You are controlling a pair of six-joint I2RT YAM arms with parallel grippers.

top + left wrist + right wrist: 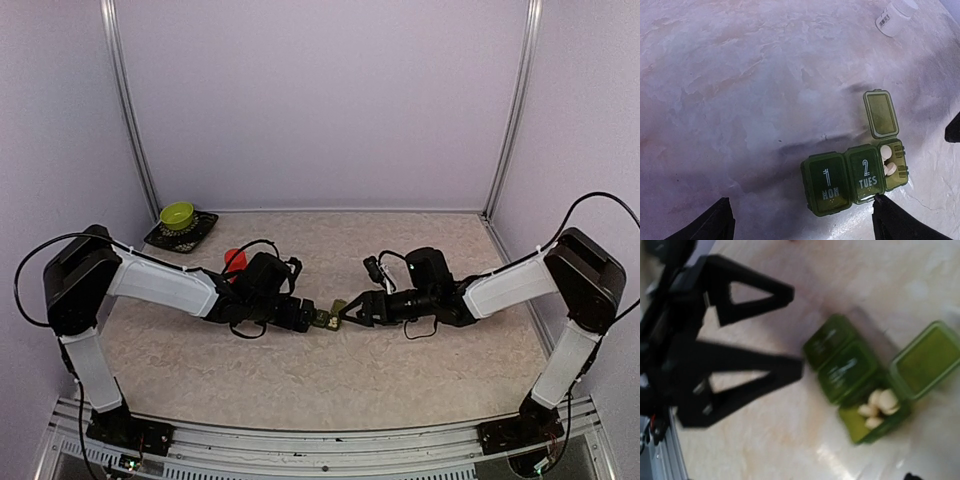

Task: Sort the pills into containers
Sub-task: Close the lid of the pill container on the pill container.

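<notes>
The containers (850, 177) are a dark green strip of three joined compartments lying on the table between both arms (325, 319). The lids marked MON and TUES are closed. The third lid (881, 114) stands open, and white pills (886, 161) lie in that compartment. My left gripper (801, 200) is open wide just short of the strip, its right fingertip (881, 205) at the TUES compartment's near edge. My right gripper (348, 312) is open on the strip's other side. The blurred right wrist view shows the containers (845, 362) and the pills (879, 405).
A small white bottle (896, 14) lies beyond the strip. A red bottle (233, 260) stands behind the left arm. A green bowl (177, 215) sits on a dark tray (205, 228) at the back left. Walls enclose the table on three sides.
</notes>
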